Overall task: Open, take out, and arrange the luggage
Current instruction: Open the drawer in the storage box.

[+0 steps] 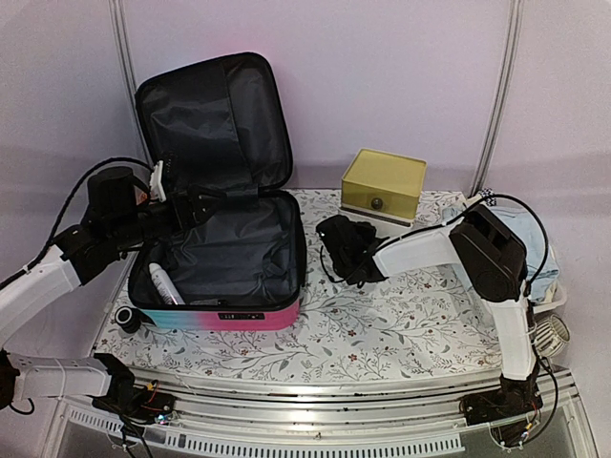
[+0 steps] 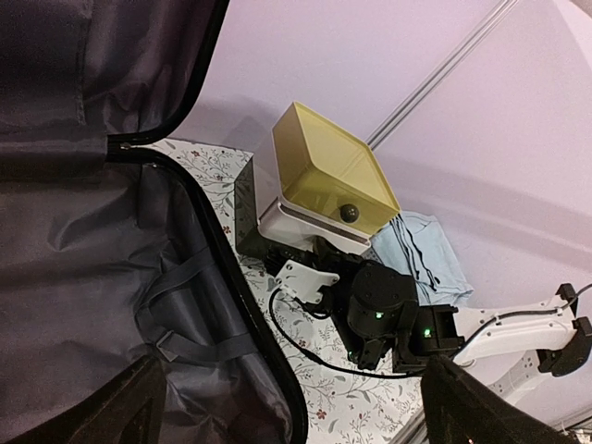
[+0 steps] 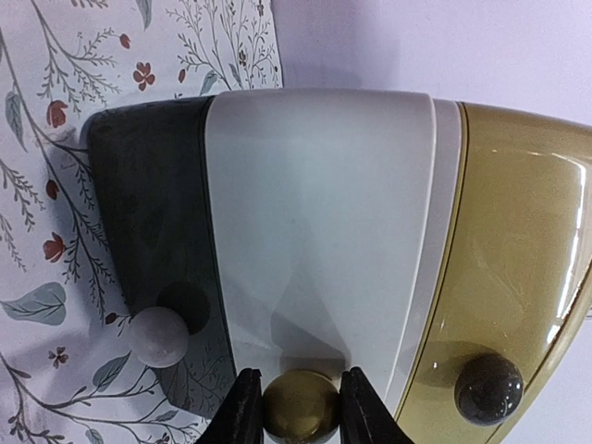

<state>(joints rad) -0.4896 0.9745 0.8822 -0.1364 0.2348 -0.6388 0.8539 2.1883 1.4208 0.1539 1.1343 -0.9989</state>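
On the counter's left half: suitcase (image 1: 239, 320), lying flat and open, its turquoise-to-pink side facing the arms.
Lid (image 1: 215, 119): upright against the back wall, its inside covered in black fabric.
Suitcase base: black lining (image 2: 83, 259) with a strap across it. A white tube (image 1: 162, 283) lies along the left wall. Nothing else in there can be made out clearly.
Left fingers (image 1: 202, 203): spread wide apart, holding nothing, hovering over the rear left of the base near the hinge.
Drawer box (image 1: 384, 176): at the back of the counter (image 1: 382, 334), right of the suitcase and apart from it.
Box parts: a yellow top part with a dark knob (image 3: 487, 388), then a white part, then a dark tinted part with a white knob (image 3: 159, 336). The counter's leaf print shows through the tinted part.
Box contents: cannot tell.
Right fingers (image 3: 298, 384): clamped on either side of the brass knob (image 3: 301, 412) on the white part.
Cloth (image 1: 520, 229): light blue, bunched at the counter's right edge beyond the box.
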